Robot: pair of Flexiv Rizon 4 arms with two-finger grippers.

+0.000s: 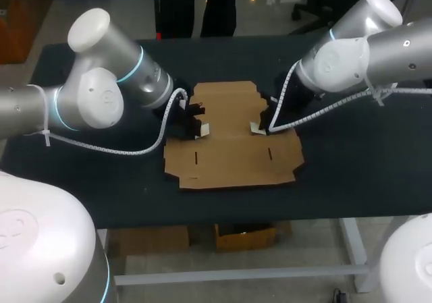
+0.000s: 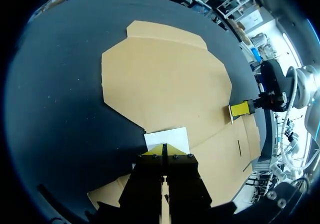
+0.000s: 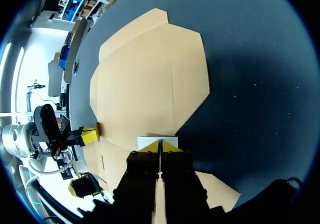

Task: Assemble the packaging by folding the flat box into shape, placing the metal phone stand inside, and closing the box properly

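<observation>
Box: flat brown cardboard blank, mostly unfolded, lying mid-desk; narrower panel on the far side, wider slotted panel on the near side.
Left gripper: at the box's left edge, where the narrow panel steps out to the wide one. Yellow tips are closed on a small tab of the box. The white patch right at the tips is the tab's face.
Right gripper: at the mirror spot on the right edge. Tips are likewise closed on a similar tab.
Key relation: the box lies between the two grippers. The line joining them runs across it, roughly along the fold between the panels — neither arm is nearer.
Phone stand: not seen in any view.
Step, as judged: folding just begun, the small side tabs turned up — both side edges are addressed evenly.
</observation>
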